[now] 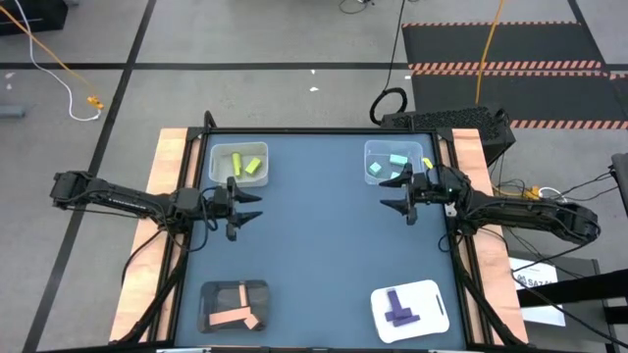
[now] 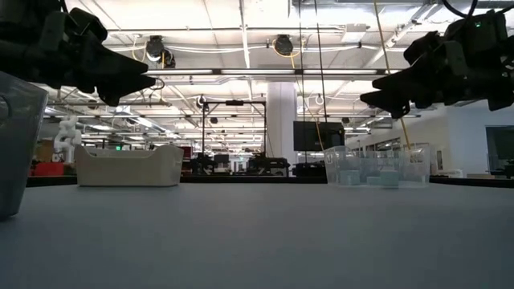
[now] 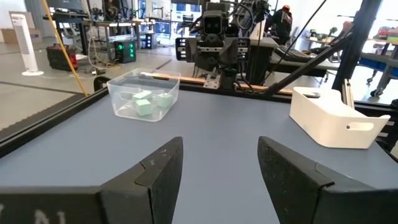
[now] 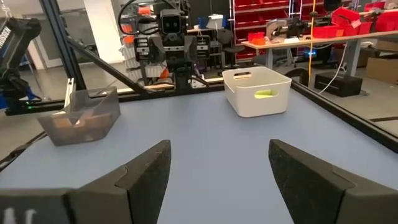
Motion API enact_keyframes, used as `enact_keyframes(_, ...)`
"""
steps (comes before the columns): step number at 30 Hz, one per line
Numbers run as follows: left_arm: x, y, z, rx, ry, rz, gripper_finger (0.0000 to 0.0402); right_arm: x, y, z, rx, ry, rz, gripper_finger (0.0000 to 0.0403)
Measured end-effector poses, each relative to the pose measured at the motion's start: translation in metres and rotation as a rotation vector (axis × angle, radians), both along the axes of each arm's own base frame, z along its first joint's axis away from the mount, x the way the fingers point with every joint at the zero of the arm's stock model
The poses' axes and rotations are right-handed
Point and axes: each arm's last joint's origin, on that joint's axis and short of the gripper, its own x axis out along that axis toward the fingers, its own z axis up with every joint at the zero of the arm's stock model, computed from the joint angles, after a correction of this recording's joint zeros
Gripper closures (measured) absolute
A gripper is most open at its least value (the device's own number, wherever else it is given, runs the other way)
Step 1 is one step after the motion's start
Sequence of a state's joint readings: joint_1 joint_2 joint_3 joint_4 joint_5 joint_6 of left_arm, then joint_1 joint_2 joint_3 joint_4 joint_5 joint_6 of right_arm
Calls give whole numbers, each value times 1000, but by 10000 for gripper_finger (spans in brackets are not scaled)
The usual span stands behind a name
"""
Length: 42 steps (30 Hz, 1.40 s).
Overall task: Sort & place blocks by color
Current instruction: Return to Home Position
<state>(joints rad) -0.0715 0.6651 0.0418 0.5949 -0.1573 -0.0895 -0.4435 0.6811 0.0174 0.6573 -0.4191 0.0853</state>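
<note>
Left claw (image 1: 257, 206) at nine o'clock, right claw (image 1: 386, 193) at three, both released above the counter (image 1: 324, 255). Yellow-green blocks (image 1: 252, 167) sit at eleven, mint blocks (image 1: 397, 159) at one, salmon blocks (image 1: 234, 316) at seven, purple blocks (image 1: 397, 307) at five.

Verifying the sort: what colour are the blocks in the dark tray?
Salmon-orange blocks, best seen in the high view.

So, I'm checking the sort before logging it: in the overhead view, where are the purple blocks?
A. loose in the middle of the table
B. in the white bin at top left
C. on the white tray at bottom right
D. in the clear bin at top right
C: the purple blocks lie together on the white tray at the bottom right of the overhead view.
</note>
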Motion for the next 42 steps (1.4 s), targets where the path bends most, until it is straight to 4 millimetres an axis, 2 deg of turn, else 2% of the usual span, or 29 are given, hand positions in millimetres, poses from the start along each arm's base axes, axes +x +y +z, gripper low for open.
enact_keyframes(8,0,1,0,2,-1,5,192,0,0,0,2,3,-1,140)
enact_keyframes(19,-9,10,15,-2,-127,70,192,0,0,-1,4,8,-2,140)
enact_keyframes(33,-27,49,27,32,-236,389,192,-15,-1,21,-83,-162,-60,140)
enact_keyframes(42,-44,72,32,74,-284,627,192,-25,-4,29,-127,-231,-120,140)
